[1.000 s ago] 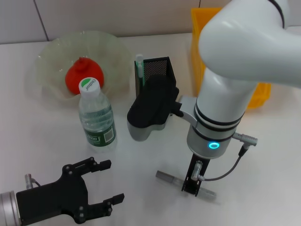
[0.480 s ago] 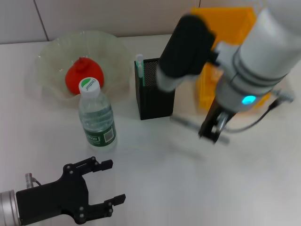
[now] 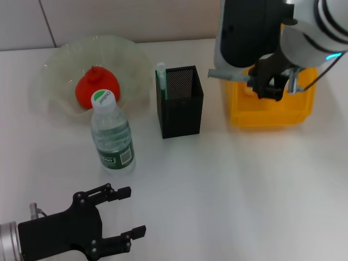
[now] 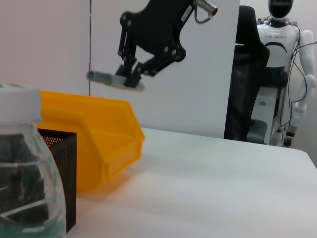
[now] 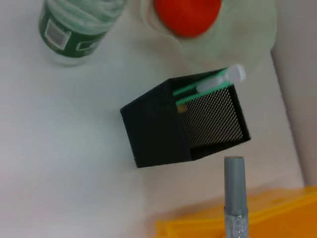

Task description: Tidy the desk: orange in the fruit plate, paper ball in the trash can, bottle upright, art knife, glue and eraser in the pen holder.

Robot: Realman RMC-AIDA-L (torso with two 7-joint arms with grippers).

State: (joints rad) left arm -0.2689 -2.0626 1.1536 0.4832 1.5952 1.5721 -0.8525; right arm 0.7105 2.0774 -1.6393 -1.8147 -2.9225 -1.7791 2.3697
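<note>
Status at this entry, judged from how things lay: the orange (image 3: pixel 97 84) sat in the fruit plate (image 3: pixel 60 68) at about 10 o'clock on the desk, and the bottle (image 3: pixel 111 135) stood upright just in front of the plate, white cap up, so I counted both items as done. The pen holder (image 3: pixel 180 101), a black mesh box near desk centre, already held one white-and-green stick in its back-left corner; I took it for the glue but could not confirm that. No paper ball or eraser was visible on the desk; whether they were already put away I could not tell. My right gripper (image 3: pixel 270 82) was raised above the yellow bin (image 3: pixel 270 111) at roughly 2 o'clock, its fingers clamped on the art knife (image 3: pixel 229 75), a slim grey stick held level, its free end pointing toward the holder. In the right wrist view the art knife's grey barrel ended short of the holder's open mouth, not yet over it. Remaining, by my reckoning: bring the knife over the opening, tip it down, release. My left gripper (image 3: pixel 103 224) was parked low at 7 o'clock, fingers spread apart and holding nothing.
</note>
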